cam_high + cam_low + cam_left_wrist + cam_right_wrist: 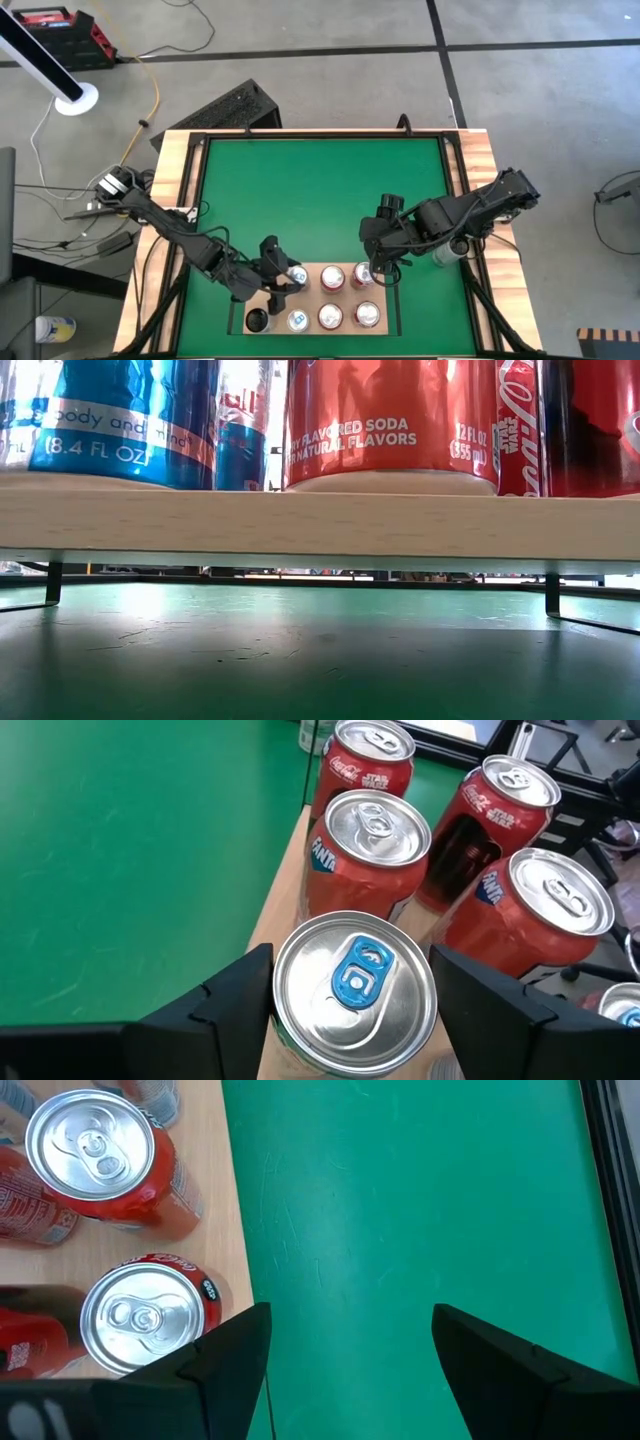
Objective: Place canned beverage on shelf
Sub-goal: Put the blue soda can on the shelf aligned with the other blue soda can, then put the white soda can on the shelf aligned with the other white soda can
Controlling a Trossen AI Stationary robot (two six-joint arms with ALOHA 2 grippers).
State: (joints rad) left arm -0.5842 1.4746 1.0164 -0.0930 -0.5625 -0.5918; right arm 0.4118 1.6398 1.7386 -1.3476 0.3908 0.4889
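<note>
The shelf, a pale-wood board on thin black rails, stands at the mat's near edge and carries several cans. Its front edge fills the low view. My left gripper is shut on a silver-topped can with a blue tab at the shelf's far left corner. Red Fanta and Coca-Cola cans stand upright on the board beside it. My right gripper is open and empty above the green mat, just off the shelf's right edge. My left gripper pinches the blue-tab can between its two fingers, one on each side of the can's upper wall just below the rim. The fingers come from the table's left, slanting down. The can is upright; its foot is hidden, so I cannot tell whether it stands on the board.
A dark can stands on the shelf at its near left corner. A pale can stands on the mat by my right arm. Wooden slat borders flank the green mat, which is bare at its middle and far part.
</note>
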